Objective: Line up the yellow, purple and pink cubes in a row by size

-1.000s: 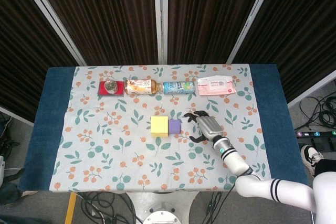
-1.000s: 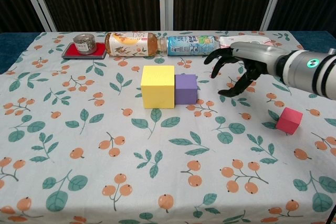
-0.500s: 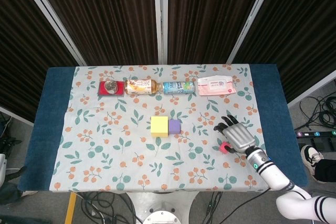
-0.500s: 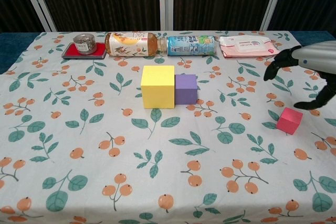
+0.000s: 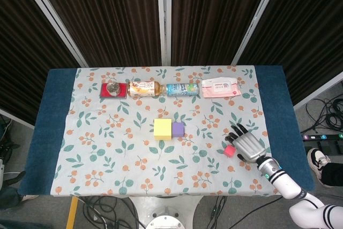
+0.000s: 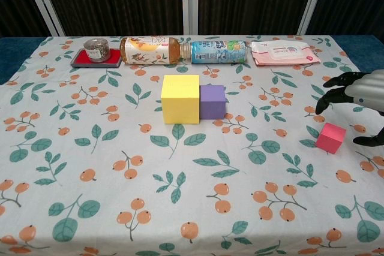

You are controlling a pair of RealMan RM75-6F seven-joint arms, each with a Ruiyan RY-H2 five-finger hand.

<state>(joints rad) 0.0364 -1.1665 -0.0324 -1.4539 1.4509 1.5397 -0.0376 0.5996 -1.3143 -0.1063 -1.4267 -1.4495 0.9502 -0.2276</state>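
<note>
Right hand (image 5: 247, 145): fingers spread wide, empty, at 3 o'clock of pink cube (image 5: 229, 150).
Technique: close squarely on opposite faces; set it touching purple cube (image 5: 178, 130).

My head view looks steeply down from high above, taking in the whole table (image 5: 59, 132) with curtains at 12 o'clock. My chest view sits low and close at the near edge, facing 12. Both share the cloth (image 6: 90, 148), the yellow cube (image 5: 162, 130) and the far row.

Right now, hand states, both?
Left hand: partly in head view, at its left edge.
Right hand: open, fingers spread, holding nothing, beside the pink cube.
</note>
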